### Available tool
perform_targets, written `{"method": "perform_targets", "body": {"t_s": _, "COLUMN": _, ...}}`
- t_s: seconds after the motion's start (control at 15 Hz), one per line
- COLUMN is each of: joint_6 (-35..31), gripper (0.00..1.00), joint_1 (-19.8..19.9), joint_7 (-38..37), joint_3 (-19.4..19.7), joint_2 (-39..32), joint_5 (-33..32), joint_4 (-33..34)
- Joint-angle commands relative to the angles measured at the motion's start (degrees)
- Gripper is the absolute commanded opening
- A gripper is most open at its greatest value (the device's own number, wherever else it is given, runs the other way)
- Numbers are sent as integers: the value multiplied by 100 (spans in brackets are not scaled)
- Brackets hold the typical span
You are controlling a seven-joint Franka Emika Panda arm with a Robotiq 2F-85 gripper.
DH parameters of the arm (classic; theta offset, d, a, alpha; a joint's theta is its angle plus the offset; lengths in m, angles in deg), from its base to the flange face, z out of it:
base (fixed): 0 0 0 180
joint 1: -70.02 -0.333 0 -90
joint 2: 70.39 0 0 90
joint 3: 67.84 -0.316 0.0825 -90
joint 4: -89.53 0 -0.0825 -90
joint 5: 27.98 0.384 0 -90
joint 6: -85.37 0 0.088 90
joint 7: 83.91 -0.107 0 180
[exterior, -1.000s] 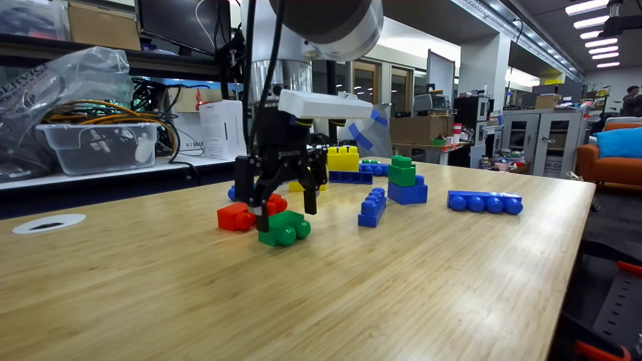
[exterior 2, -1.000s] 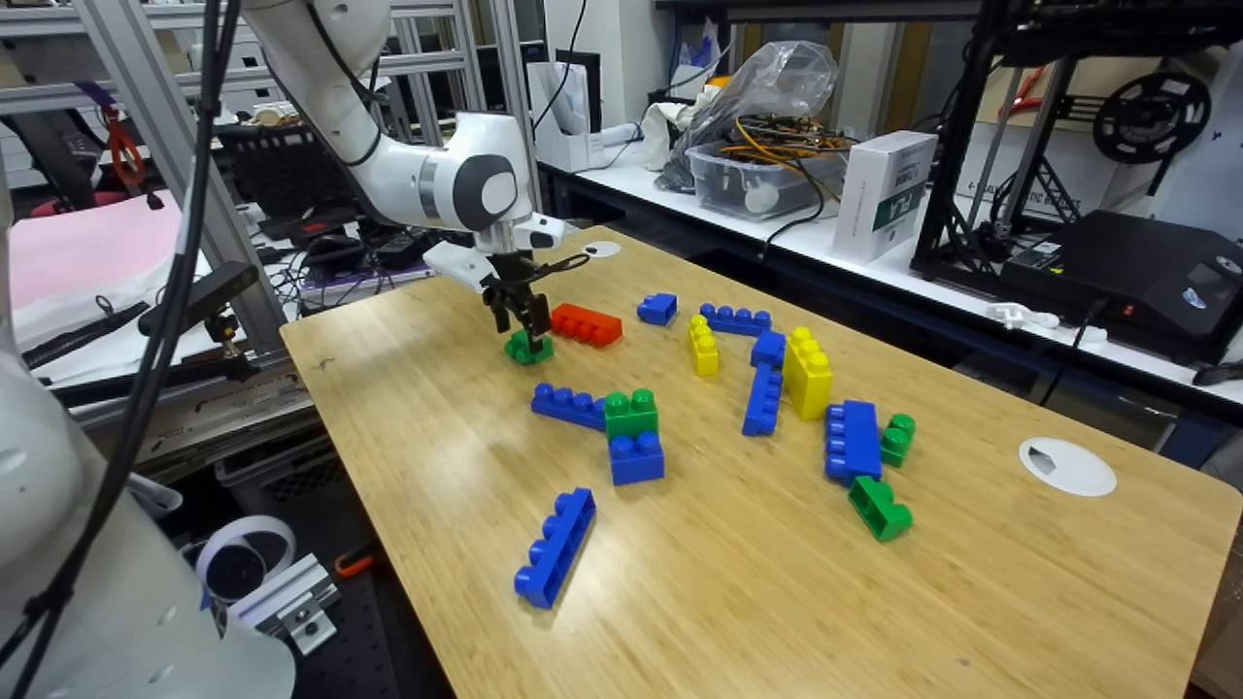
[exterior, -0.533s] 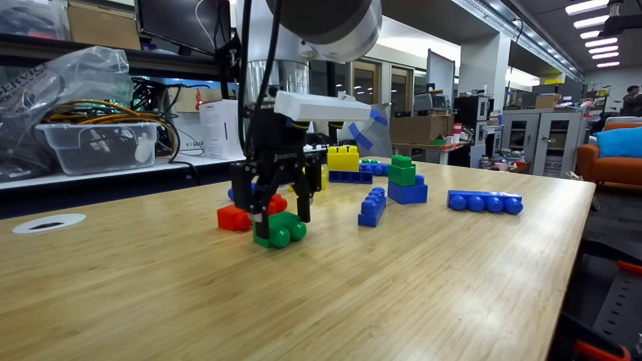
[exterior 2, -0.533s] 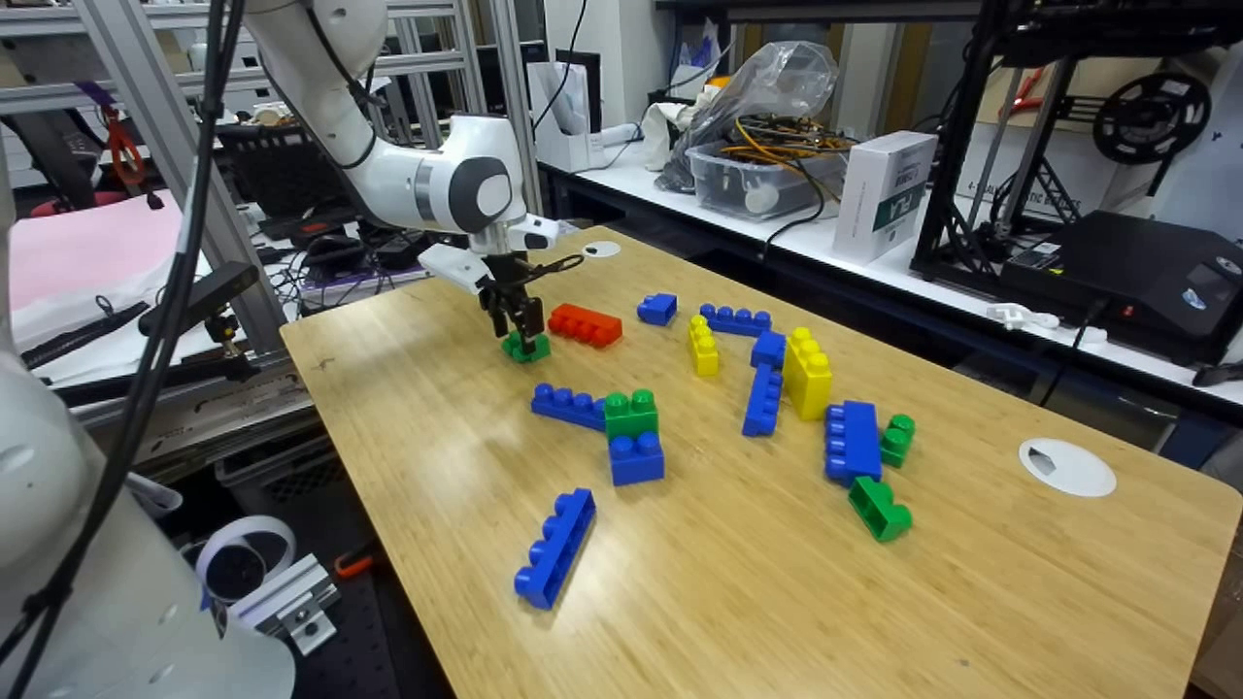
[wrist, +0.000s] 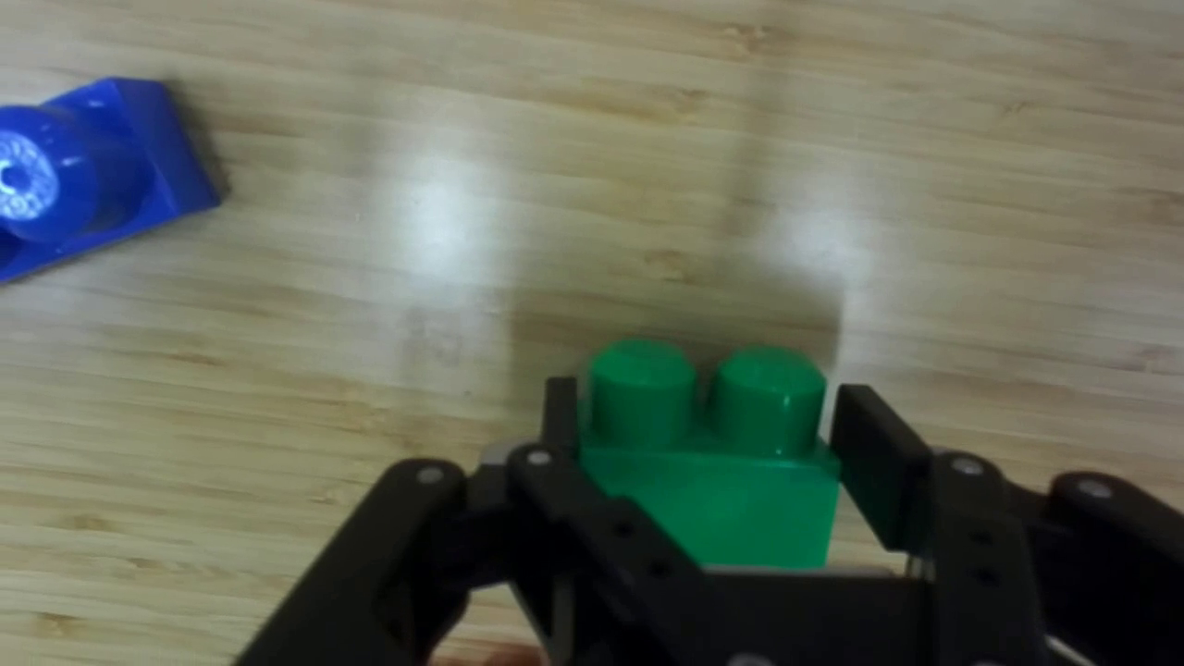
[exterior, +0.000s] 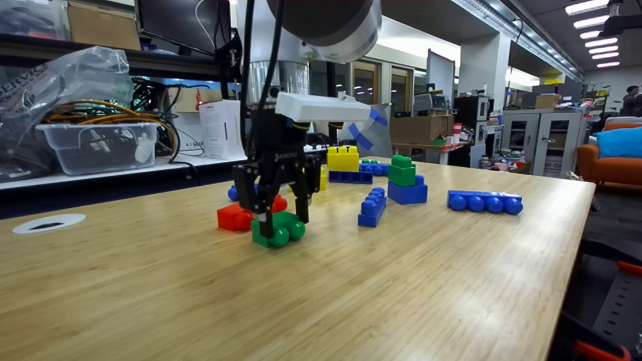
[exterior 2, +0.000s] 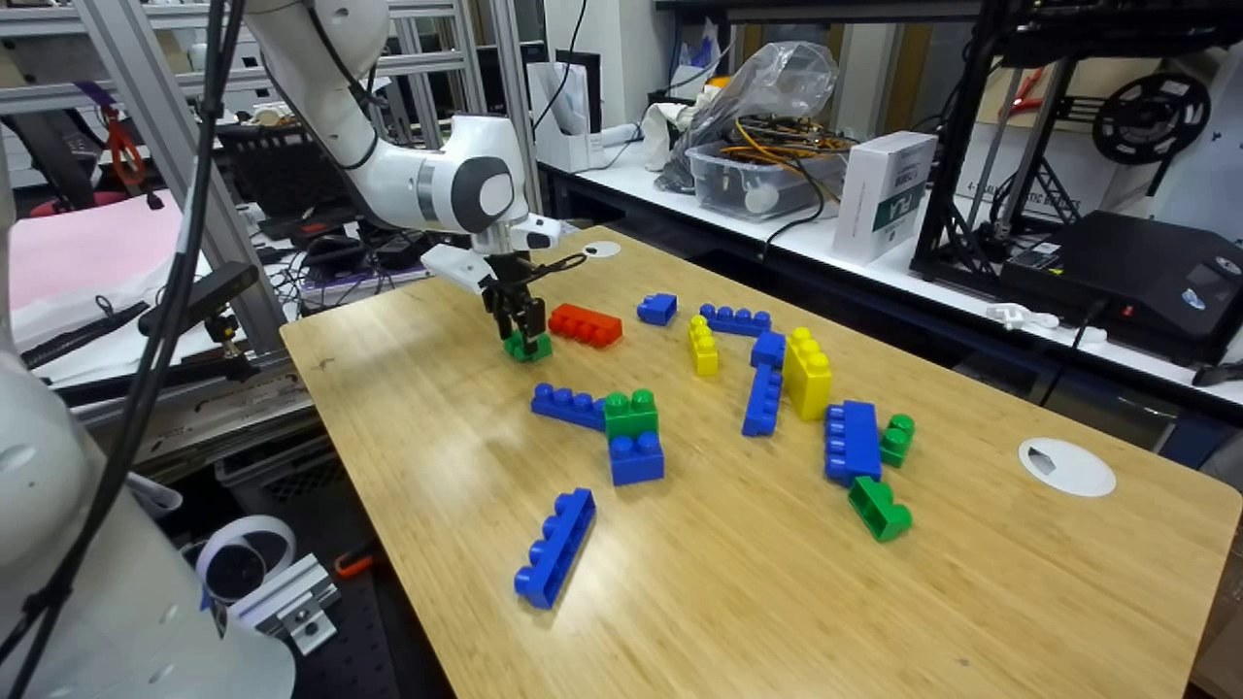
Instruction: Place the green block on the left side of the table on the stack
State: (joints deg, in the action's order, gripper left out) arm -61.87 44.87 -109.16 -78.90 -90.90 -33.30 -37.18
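Gripper [exterior: 285, 223] is down nr the wood, clamped on green block [wrist: 710, 481], one finger [wrist: 879, 472] against each side in wrist view. Block's on its side on the table [exterior: 401, 296], studs facing sideways, well apart from the stack [exterior 2: 634, 437].

Tight spot: red brick [exterior 2: 586, 325] just beside the gripper; can't tell if they touch. More room on block's stud side: wide run of wood out to the table's edges. In an exterior view, also a margin of wood btwn block & nearest table corner.

Next out, btwn block & stack: four-stud blue brick [exterior: 372, 208], studs up, its end just beside the stack. Stack's upright: blue base [exterior: 409, 194] w/ smaller green brick [exterior: 402, 173] on top, two base studs showing. Past that, long blue brick [exterior: 484, 201] tipped on its side, toward the table's side edge. Over toward the opp. half: yellow bricks [exterior 2: 806, 379], more blue bricks [exterior 2: 855, 442], loose green bricks [exterior 2: 882, 510] & a white disc [exterior 2: 1078, 474] flat on the wood.

Surface: light wood, fine grain, glare patches in all views.

Room: white bench [exterior 2: 636, 180] along the table's long side, dark gap btwn; on it a clear bin [exterior 2: 728, 189] of cables [exterior 2: 777, 141], plastic bag [exterior 2: 787, 83] by the bin, tall white box [exterior 2: 879, 199], black frame [exterior 2: 1117, 41] w/ a spool [exterior 2: 1153, 117]. Farthest off, in bg: grey cabinets [exterior: 541, 136], orange sofa [exterior: 609, 171] w/ blue cushion [exterior: 619, 149], a person [exterior: 632, 103] at the view's edge, lit ceiling strips [exterior: 592, 22] overhead.
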Motion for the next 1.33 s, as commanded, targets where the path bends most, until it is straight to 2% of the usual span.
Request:
{"method": "perform_targets", "body": {"t_s": 0.0, "joint_6": -30, "gripper": 44, "joint_1": -45, "joint_7": -77, "joint_3": 37, "joint_2": 119, "joint_5": -67, "joint_4": -99}}
{"method": "perform_targets", "body": {"t_s": 0.53, "joint_6": 235, "gripper": 44, "joint_1": 192, "joint_7": 37, "joint_3": -181, "joint_2": 1677, "joint_5": 109, "joint_4": -1018}}
{"method": "perform_targets", "body": {"t_s": 0.73, "joint_6": 391, "gripper": 44, "joint_1": 440, "joint_7": 513, "joint_3": -226, "joint_2": 2277, "joint_5": 824, "joint_4": -1404}}
{"method": "perform_targets", "body": {"t_s": 0.87, "joint_6": 539, "gripper": 44, "joint_1": 623, "joint_7": 955, "joint_3": -119, "joint_2": 2605, "joint_5": 1533, "joint_4": -1588}}
{"method": "perform_targets", "body": {"t_s": 1.0, "joint_6": 782, "gripper": 44, "joint_1": 844, "joint_7": 1509, "joint_3": 100, "joint_2": 2816, "joint_5": 2327, "joint_4": -1669}}
{"method": "perform_targets", "body": {"t_s": 1.27, "joint_6": 1373, "gripper": 44, "joint_1": 1286, "joint_7": 2288, "joint_3": 643, "joint_2": 3050, "joint_5": 3486, "joint_4": -1679}}
